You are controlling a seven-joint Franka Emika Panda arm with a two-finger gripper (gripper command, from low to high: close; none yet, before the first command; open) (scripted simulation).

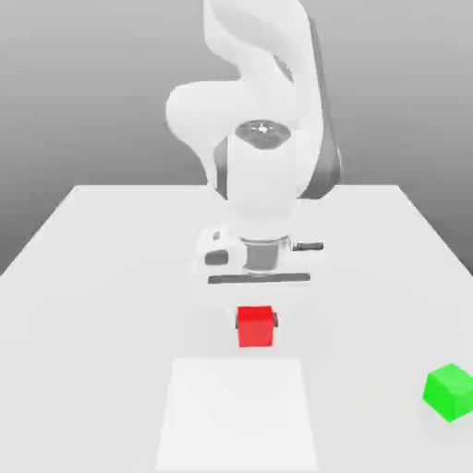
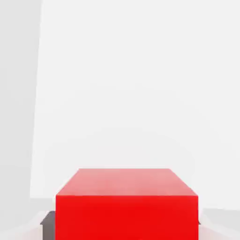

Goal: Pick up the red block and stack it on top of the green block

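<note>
Jaws (image 1: 256,319) clamped on the red block (image 1: 256,327), lifted off worktop (image 1: 92,277); green block (image 1: 450,392) lies well apart toward the exterior view's right, nearer.

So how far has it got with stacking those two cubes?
Grasping looks done: the end effector is shut on the small matte red cube, apparently just above the white table. Left to do: carry it to the small green cube, at the exterior view's right, and set it on top.
</note>
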